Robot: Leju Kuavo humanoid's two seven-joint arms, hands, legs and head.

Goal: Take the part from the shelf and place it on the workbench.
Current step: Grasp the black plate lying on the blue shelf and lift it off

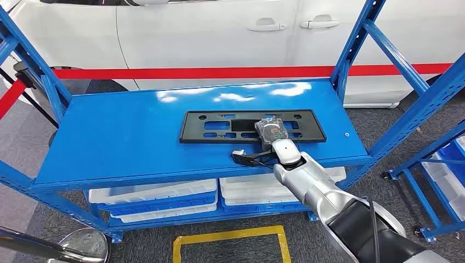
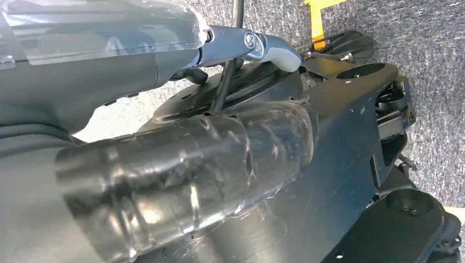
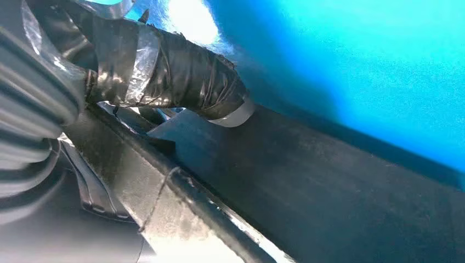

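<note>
Nearest to me, the right arm enters from about 5 o'clock in the head view and ends at the right hand [image 1: 272,133], which lies over the near long edge of the part [image 1: 219,125], a flat black slotted frame. The part lies flat on the blue shelf [image 1: 109,131], slightly toward 3 o'clock of the shelf's centre. In the right wrist view a taped dark finger [image 3: 181,82] curls over the part's edge [image 3: 340,186], so I judge the hand to be closing on it, though I cannot tell whether the grasp is complete (the underside of the frame is hidden). The left hand [image 2: 164,181] hangs low beside the robot's body; its state I cannot tell. The main risk, as I read it: the hold sits right of the part's middle, so the long left end may droop or pivot on lifting and slip out. A thin frame flat on the shelf also gives the fingers little to get under. Farther out, blue uprights [image 1: 356,38] stand at 1 o'clock, and a swinging end could strike them. Beyond, a white car [image 1: 219,33] stands behind red tape [image 1: 192,73].
</note>
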